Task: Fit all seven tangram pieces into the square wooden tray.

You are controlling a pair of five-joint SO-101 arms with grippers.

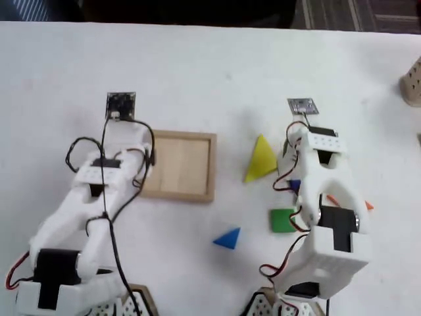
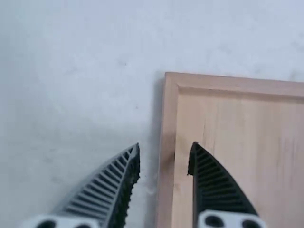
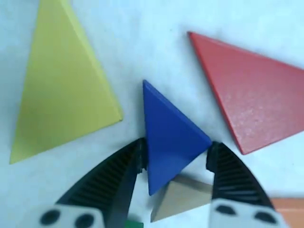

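The square wooden tray (image 1: 184, 164) lies left of centre with nothing in it. My left gripper (image 2: 164, 153) is open, its fingers on either side of the tray's (image 2: 237, 142) left rim. My right gripper (image 3: 175, 152) is shut on a dark blue triangle (image 3: 166, 133), with a finger touching each side of it. A tan piece (image 3: 180, 199) lies partly under that triangle. A yellow triangle (image 3: 57, 90), a red triangle (image 3: 251, 99) and an orange piece (image 3: 289, 209) lie around it. On the table I also see the yellow triangle (image 1: 261, 158), a green square (image 1: 283, 220) and a small blue triangle (image 1: 228, 238).
A pale wooden object with holes (image 1: 412, 82) stands at the far right edge. The white table (image 1: 210, 72) stretches bare behind the tray and the pieces. Both arm bases sit at the near edge.
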